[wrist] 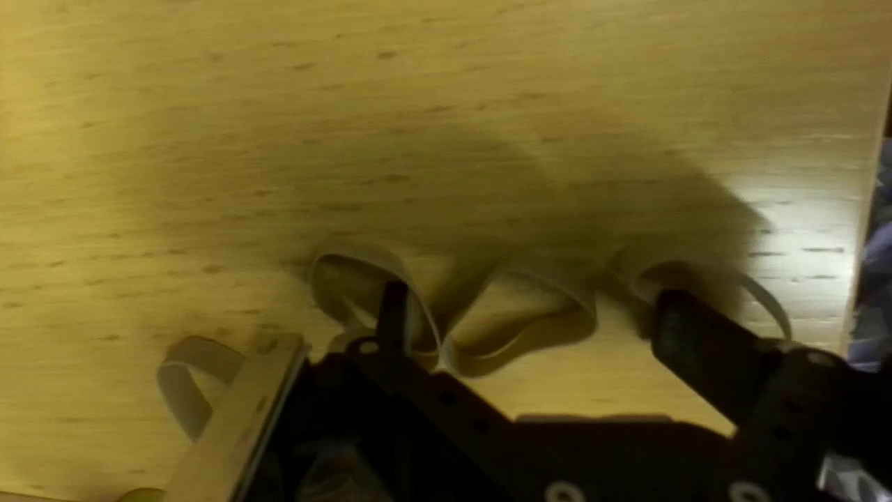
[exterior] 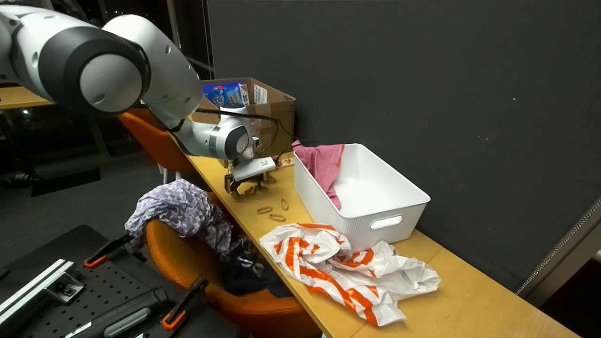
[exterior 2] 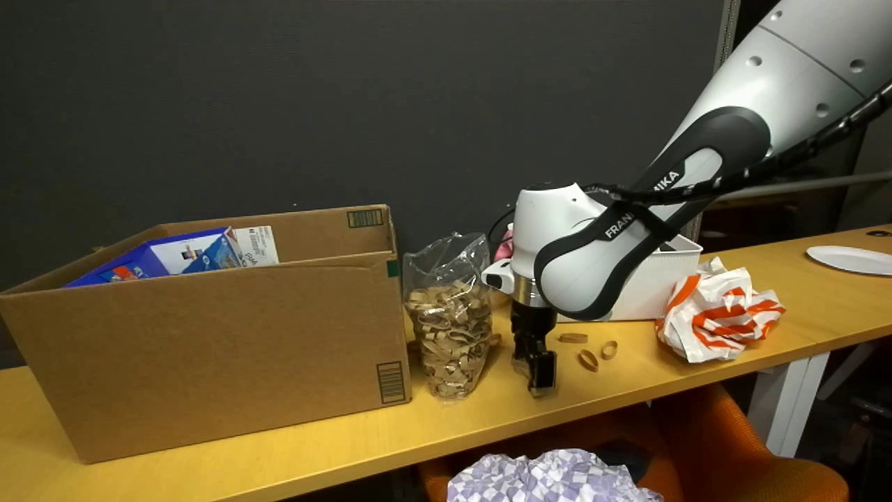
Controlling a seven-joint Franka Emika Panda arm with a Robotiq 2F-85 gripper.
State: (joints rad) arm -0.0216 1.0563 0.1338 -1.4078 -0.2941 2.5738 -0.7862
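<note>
While the jaws stand apart astride the middle band, lower centre of frame, slow closing is advisable. Flanking bands may snag.

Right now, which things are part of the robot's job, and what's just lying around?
Part of the job, it seems:
tan bands below the open gripper
perhaps the clear bag holding more bands

Just lying around, I think:
white bin
pink cloth hanging into it
crumpled striped plastic bag
cardboard box
purple checked cloth
white plate
</note>
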